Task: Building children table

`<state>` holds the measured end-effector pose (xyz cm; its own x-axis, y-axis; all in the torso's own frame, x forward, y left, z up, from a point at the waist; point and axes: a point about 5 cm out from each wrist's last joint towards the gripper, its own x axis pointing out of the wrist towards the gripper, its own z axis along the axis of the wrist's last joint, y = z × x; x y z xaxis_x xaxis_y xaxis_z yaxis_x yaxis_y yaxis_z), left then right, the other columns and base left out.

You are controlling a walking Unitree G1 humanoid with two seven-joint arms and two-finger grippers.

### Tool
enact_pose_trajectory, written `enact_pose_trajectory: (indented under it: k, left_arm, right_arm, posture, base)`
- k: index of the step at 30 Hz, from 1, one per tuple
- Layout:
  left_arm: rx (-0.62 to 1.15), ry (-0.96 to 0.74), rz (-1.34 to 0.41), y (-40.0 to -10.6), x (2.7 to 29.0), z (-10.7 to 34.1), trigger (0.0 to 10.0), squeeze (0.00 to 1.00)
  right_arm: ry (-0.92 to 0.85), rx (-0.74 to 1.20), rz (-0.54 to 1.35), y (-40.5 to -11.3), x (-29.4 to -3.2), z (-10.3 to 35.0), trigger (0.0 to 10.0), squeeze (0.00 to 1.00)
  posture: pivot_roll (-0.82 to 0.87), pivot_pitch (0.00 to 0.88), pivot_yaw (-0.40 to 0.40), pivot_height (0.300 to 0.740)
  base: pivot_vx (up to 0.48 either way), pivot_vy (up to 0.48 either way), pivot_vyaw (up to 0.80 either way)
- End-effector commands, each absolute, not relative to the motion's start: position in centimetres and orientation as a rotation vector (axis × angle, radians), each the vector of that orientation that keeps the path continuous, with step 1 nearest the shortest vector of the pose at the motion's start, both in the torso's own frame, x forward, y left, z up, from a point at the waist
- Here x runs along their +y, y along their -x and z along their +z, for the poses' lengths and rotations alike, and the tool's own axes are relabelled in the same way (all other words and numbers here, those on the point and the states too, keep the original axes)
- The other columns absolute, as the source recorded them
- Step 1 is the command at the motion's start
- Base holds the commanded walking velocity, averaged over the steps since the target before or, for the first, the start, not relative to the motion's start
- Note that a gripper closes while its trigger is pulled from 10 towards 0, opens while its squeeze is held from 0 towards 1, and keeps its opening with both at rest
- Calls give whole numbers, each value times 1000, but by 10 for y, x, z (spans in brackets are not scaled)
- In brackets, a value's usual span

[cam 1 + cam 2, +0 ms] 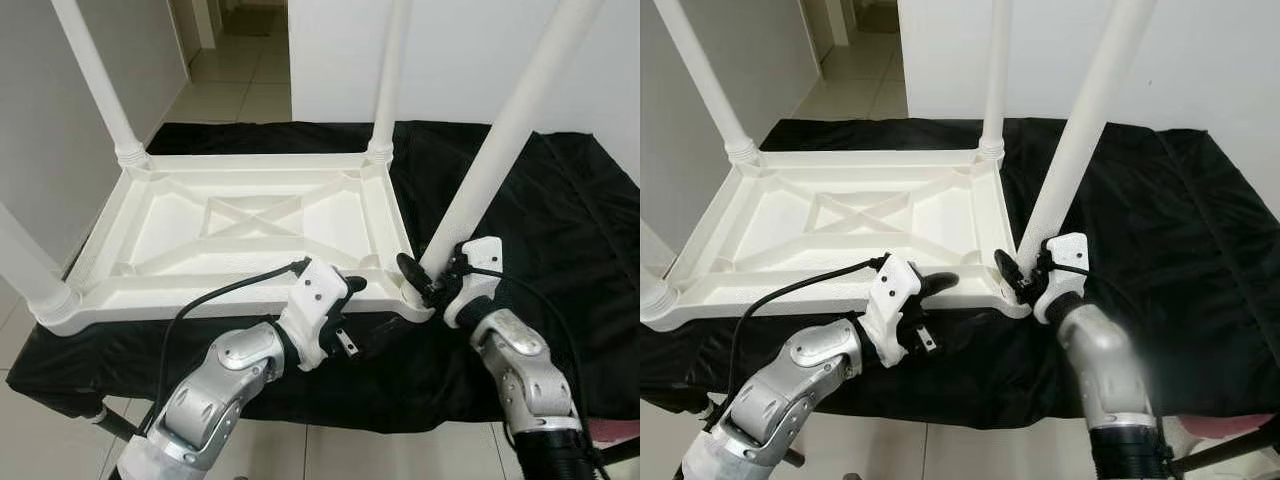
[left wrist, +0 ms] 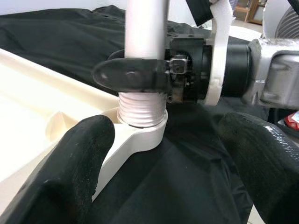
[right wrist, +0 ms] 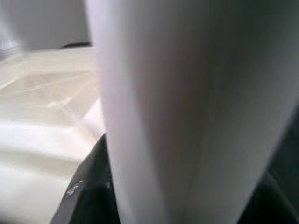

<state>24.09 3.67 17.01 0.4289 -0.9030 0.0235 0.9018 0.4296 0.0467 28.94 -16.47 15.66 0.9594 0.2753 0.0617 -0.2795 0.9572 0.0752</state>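
Note:
A white plastic table top (image 1: 250, 215) lies upside down on a black cloth. At its near right corner a white leg (image 1: 500, 140) stands tilted, its threaded end (image 2: 141, 109) sitting in the corner socket. My right gripper (image 1: 428, 278) is shut on this leg just above the socket, and the leg (image 3: 187, 112) looms close and blurred in the right wrist view. My left gripper (image 1: 362, 312) is open at the table's front rim, just left of that corner. One of its fingers (image 2: 74, 158) hovers over the rim; the other hangs over the cloth.
Three more white legs stand in the far left (image 1: 100, 85), far right (image 1: 390, 75) and near left (image 1: 25, 265) corners. The black cloth (image 1: 560, 220) reaches well to the right. White walls rise behind, and a tiled corridor (image 1: 240, 60) opens at the back left.

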Motion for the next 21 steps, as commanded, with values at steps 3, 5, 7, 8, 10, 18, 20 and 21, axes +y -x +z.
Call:
enact_pose_trajectory:
  k: [3,5,7,8,10,18,20,21]
  left_arm:
    - [-48,-39,-1121,-240,34,170,10000,0]
    - [-50,-38,-1121,-240,34,170,10000,0]
    - [-50,-39,-1121,-241,34,170,10000,0]
    - [-50,-40,-1121,-241,34,170,10000,0]
    - [-49,-38,-1120,-241,34,170,10000,0]
    - [-52,-45,-1124,-243,34,170,10000,0]
    - [-52,-45,-1124,-243,34,170,10000,0]
    - [-54,-46,-1123,-244,34,170,10000,0]
  right_arm:
    - [-52,-9,196,-281,-156,146,10000,0]
    - [-35,-6,130,-275,-153,142,10000,0]
    - [-17,-3,95,-272,-152,139,10000,0]
    - [-17,-5,90,-270,-150,138,10000,0]
    - [16,-16,94,-266,-143,141,10000,0]
    - [148,-34,176,-266,-146,137,10000,0]
    - [148,-34,176,-266,-146,137,10000,0]
    - [170,-40,185,-266,-148,136,10000,0]
  posture:
    - [-93,63,26,740]
    - [-97,58,23,740]
    - [-96,57,23,740]
    - [-95,57,26,740]
    - [-98,57,29,740]
    - [-109,53,40,740]
    - [-109,53,40,740]
    - [-110,53,40,740]
  base:
    - [0,0,0]
    - [0,0,0]
    - [0,0,0]
    - [0,0,0]
    - [0,0,0]
    - [0,0,0]
    - [0,0,0]
    - [0,0,0]
